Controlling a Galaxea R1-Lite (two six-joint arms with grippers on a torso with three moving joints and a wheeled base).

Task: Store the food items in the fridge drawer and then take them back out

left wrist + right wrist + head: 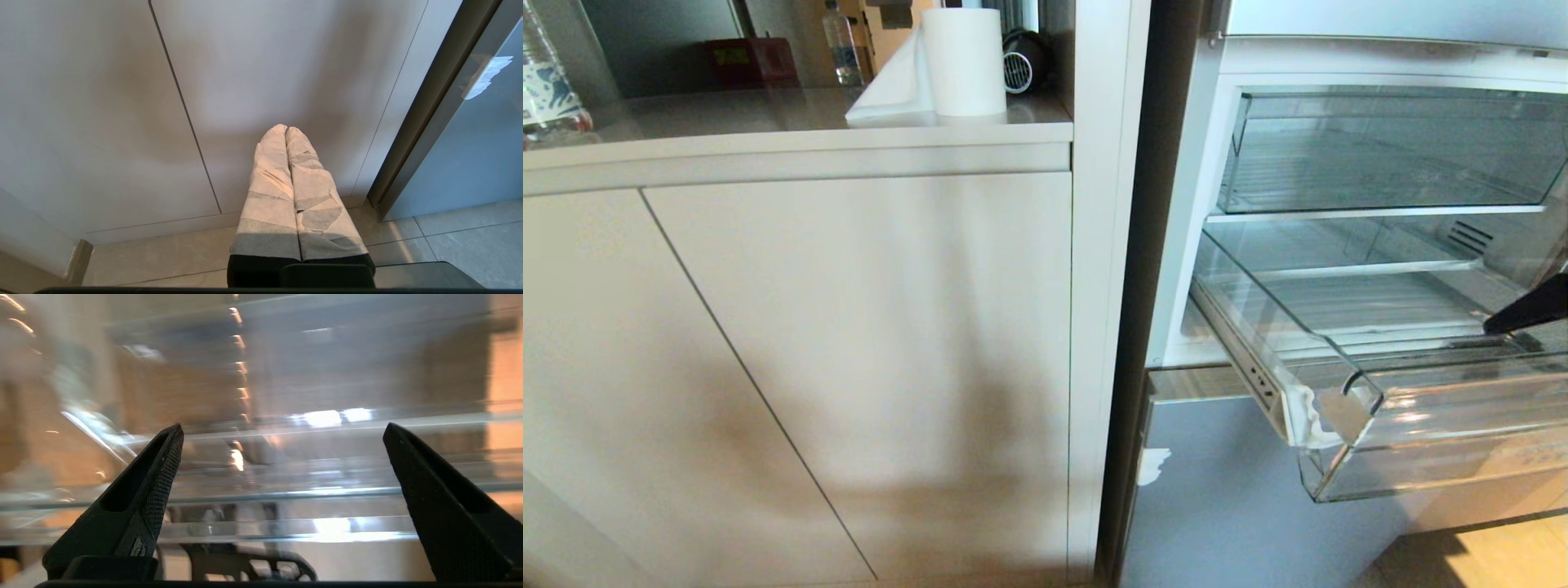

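Fridge drawer (pixel 1380 384) stands pulled out from the open fridge compartment, clear plastic, ribbed bottom, whitish tape (pixel 1327 412) on its front corner; taken as landmark. In the head view no food items can be seen in the visible part of the drawer, nor elsewhere. My right tool (pixel 282 430) is at the drawer's right end: the head view shows only one black fingertip (pixel 1531 309) entering from the frame edge, just above the drawer's front rim and over its interior. From the right wrist view its two fingers stand wide apart, nothing between them, with the drawer's clear wall and rails straight ahead and close; this view is smeared, so I cannot tell whether a finger touches the plastic. Above the drawer sits a second, deeper clear bin (pixel 1388 151). My left tool (pixel 286 130), fingers wrapped in pale tape and pressed together, holding nothing, hangs well to the left of the drawer, pointing at the cabinet doors (pixel 253 69) near the floor. A paper roll (pixel 964 61) stands on the bench (pixel 792 114) above those doors.
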